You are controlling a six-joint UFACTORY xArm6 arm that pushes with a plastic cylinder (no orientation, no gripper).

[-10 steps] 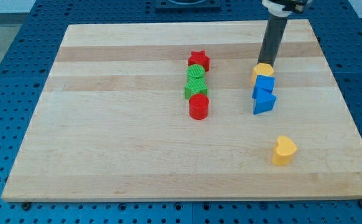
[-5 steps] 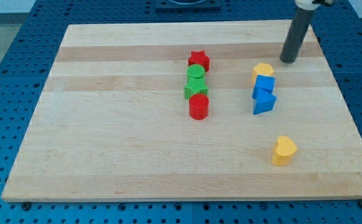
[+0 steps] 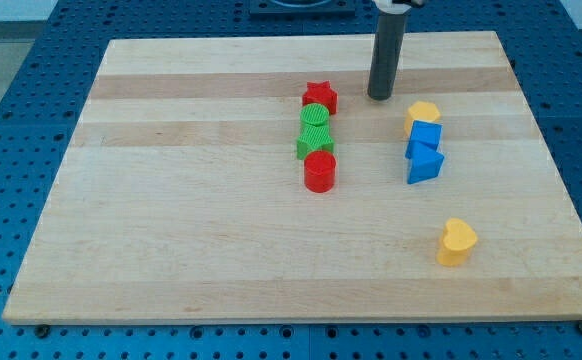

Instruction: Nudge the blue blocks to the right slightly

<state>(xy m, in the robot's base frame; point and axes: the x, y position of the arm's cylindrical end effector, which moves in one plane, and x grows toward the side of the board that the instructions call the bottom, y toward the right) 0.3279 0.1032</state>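
Observation:
A blue cube (image 3: 425, 137) and a blue triangular block (image 3: 424, 163) stand touching, one below the other, right of the board's middle. A yellow hexagonal block (image 3: 423, 114) touches the top of the blue cube. My tip (image 3: 379, 96) rests on the board up and to the left of the yellow hexagon, apart from it and from the blue blocks.
A column of a red star (image 3: 320, 96), a green cylinder (image 3: 316, 117), a green star (image 3: 314, 143) and a red cylinder (image 3: 319, 171) stands left of my tip. A yellow heart (image 3: 457, 241) lies at the lower right. The wooden board (image 3: 171, 200) has its top edge close behind my tip.
My tip moved from just above the yellow hexagon out to the right, then swung left across to the hexagon's upper left. No block has moved.

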